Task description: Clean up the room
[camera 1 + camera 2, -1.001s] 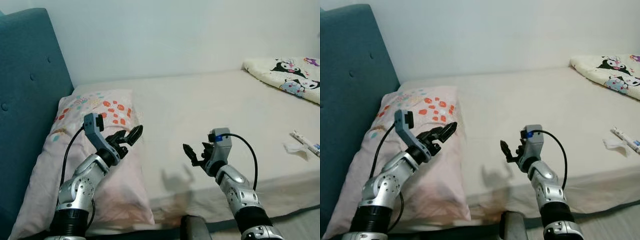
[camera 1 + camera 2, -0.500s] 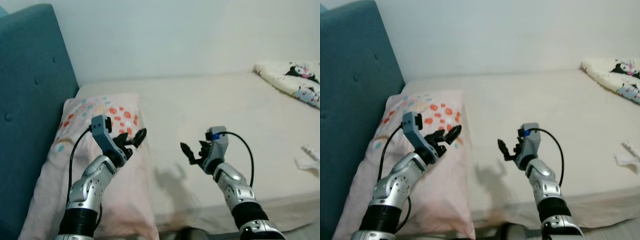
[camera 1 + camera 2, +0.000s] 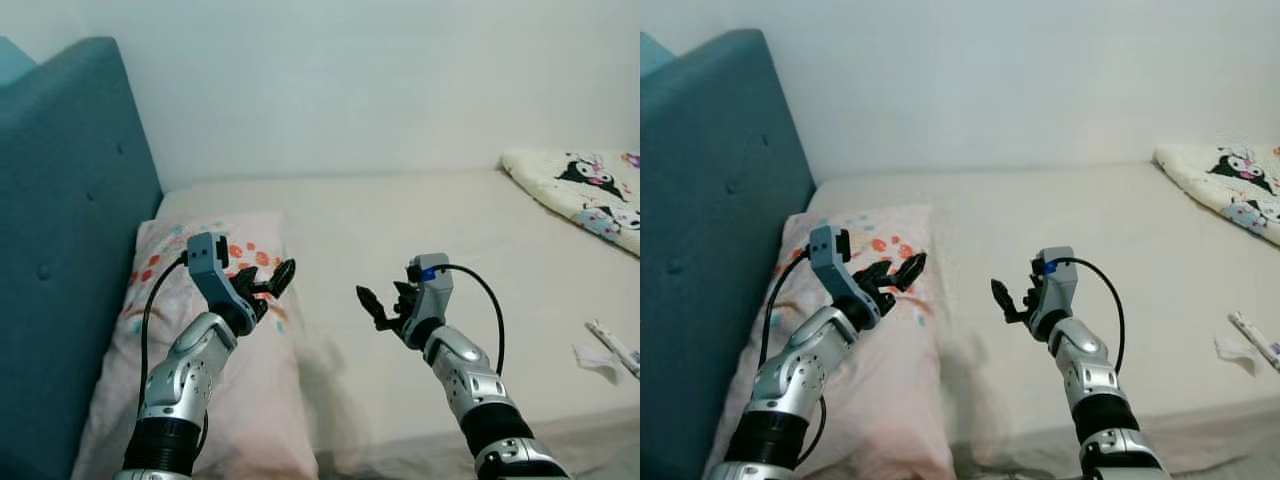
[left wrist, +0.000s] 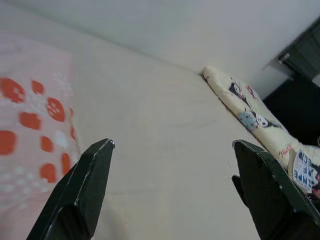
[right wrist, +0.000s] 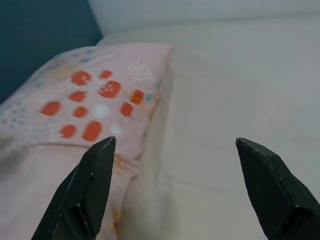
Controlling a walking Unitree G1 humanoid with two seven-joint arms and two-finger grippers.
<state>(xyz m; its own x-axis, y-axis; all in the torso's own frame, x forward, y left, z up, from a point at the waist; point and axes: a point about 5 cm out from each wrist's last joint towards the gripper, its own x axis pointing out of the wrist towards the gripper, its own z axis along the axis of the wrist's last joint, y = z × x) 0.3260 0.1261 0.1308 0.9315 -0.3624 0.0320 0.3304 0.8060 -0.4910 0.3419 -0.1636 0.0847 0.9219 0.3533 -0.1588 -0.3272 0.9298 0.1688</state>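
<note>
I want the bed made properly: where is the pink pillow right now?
The pink pillow lies at the bed's left end against the teal headboard, under the raised left gripper.

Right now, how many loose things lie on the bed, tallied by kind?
Pillow: 1
Blanket: 1
Tube: 1
Tissue: 1
Total: 4
</note>
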